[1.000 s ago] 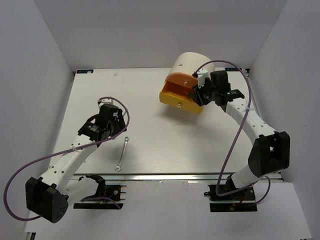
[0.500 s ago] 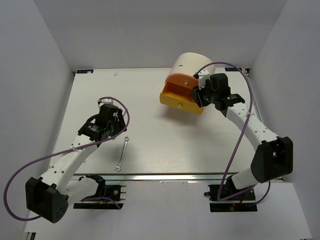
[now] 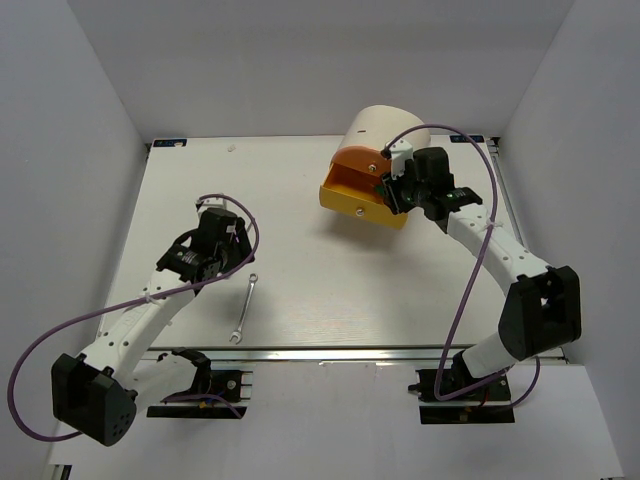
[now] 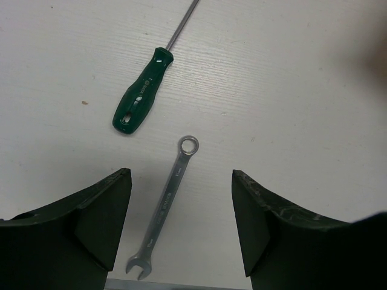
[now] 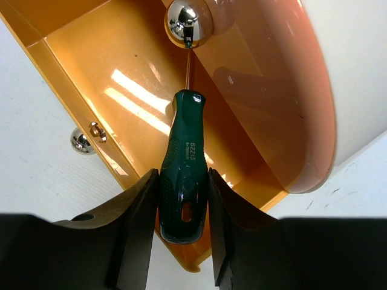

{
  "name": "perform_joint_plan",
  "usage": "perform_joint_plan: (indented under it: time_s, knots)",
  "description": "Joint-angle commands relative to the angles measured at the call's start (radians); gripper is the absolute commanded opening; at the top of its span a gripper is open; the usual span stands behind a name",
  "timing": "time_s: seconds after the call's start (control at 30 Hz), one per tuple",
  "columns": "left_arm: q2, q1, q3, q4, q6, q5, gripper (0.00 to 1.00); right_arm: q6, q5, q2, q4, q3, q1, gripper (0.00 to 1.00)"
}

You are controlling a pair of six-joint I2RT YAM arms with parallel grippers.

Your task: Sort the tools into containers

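My right gripper (image 3: 396, 190) (image 5: 181, 223) is shut on a green-and-black screwdriver (image 5: 185, 181). It holds it over the pulled-out yellow drawer (image 3: 350, 203) (image 5: 91, 72), shaft pointing in under the orange drawer (image 3: 358, 162) (image 5: 266, 90) and its chrome knob (image 5: 187, 23). Both drawers belong to the cream drum cabinet (image 3: 385, 125). My left gripper (image 3: 228, 255) (image 4: 181, 229) is open and empty above the table. The silver wrench (image 3: 245, 308) (image 4: 169, 205) lies between its fingers. A second green-handled screwdriver (image 4: 142, 99) lies just beyond. The other tools are out of view.
White walls enclose the table on three sides. A metal rail (image 3: 350, 352) runs along the near edge. Purple cables (image 3: 470, 270) loop beside both arms. The yellow drawer's small knob (image 5: 81, 140) faces the table's middle.
My right gripper has shifted slightly left toward the yellow drawer with the screwdriver. The left arm, wrench and drawers have not moved.
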Motion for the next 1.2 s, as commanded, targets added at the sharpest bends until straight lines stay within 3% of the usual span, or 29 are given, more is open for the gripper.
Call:
perform_joint_plan:
  time_s: [0.0,0.2,0.5,0.57,0.67,0.7,0.77,0.93,1.17]
  knots:
    - [-0.008,0.006,-0.007,0.029,-0.006,0.017,0.77,-0.010,-0.008,-0.038,0.022,0.033,0.007,0.36]
    - [0.029,0.006,0.009,0.034,0.006,0.017,0.76,-0.048,-0.069,-0.105,0.004,0.050,0.007,0.49]
    - [0.115,0.006,0.038,0.017,0.064,-0.001,0.76,-0.077,-0.112,-0.141,-0.024,0.062,0.005,0.56]
    - [0.125,0.009,0.050,0.009,0.075,-0.022,0.76,-0.091,-0.192,-0.159,-0.030,0.062,-0.001,0.54]
    - [0.161,0.044,0.061,0.002,0.109,-0.030,0.74,-0.178,-0.382,-0.228,-0.019,0.035,-0.019,0.42]
    - [0.171,0.059,0.059,0.014,0.138,-0.018,0.73,-0.198,-0.417,-0.271,-0.001,-0.011,-0.022,0.33]
    - [0.216,0.105,0.056,0.029,0.166,-0.001,0.71,-0.208,-0.482,-0.305,0.040,-0.060,-0.021,0.30]
    - [0.354,0.160,0.081,0.097,0.271,0.039,0.73,-0.177,-0.507,-0.314,0.013,-0.083,-0.022,0.48]
    - [0.552,0.167,0.162,0.170,0.350,0.099,0.74,-0.156,-0.493,-0.352,0.014,-0.126,-0.024,0.50]
